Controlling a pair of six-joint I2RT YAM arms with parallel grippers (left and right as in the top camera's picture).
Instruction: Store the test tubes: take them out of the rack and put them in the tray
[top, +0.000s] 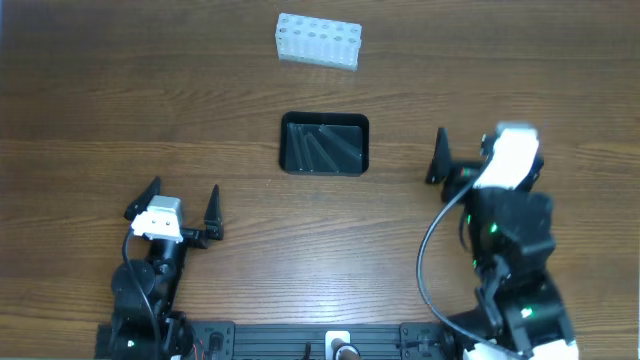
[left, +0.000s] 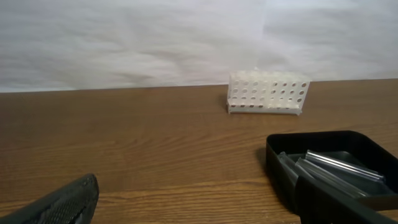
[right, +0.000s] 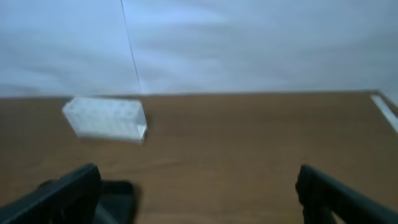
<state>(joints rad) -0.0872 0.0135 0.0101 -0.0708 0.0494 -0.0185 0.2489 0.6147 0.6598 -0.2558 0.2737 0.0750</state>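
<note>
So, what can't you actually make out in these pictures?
- How many test tubes lie in the tray: they are clear glass and too small to count in the top view. In the left wrist view the picture's edge and a finger of the left gripper cut the tray off.
- Whether a clear tube is left in the rack: it is too small from above and blurred in the right wrist view.

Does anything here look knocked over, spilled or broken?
Nothing stands out. The white rack sits on the table beyond the black tray, the clear test tubes lie slanted inside it, nothing is spilled, and the left gripper and right gripper are open and empty.
</note>
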